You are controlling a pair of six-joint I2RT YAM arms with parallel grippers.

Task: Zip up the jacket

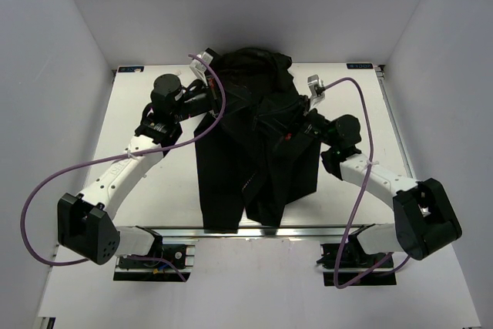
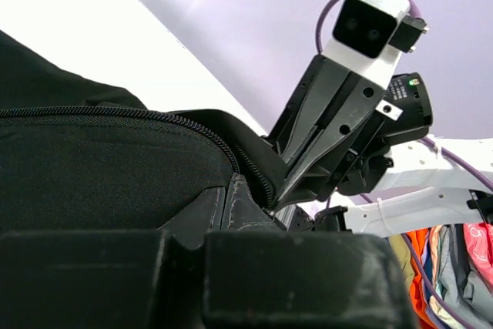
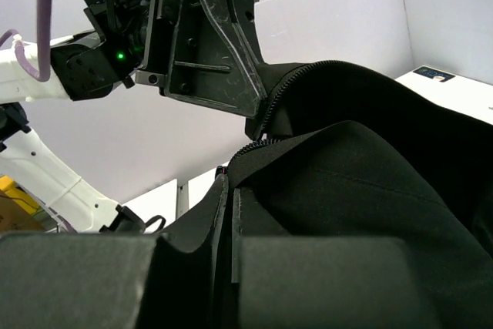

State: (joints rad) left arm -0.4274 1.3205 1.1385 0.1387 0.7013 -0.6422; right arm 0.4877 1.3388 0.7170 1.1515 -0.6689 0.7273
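At centre, left end effector (image 2: 229,217) and right end effector (image 3: 231,225) pinch jacket (image 1: 231,167) edges.

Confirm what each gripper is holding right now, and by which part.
Both hold the jacket. The left gripper and the right gripper each pinch front-edge fabric right beside the zipper teeth.

The white table (image 1: 173,190) carries the black jacket (image 1: 223,167), seemingly partly lifted.

The jacket (image 1: 231,175) lies on the table (image 1: 173,182), left gripper (image 3: 258,117) and right gripper (image 2: 276,204) meeting at its zipper (image 2: 154,112).
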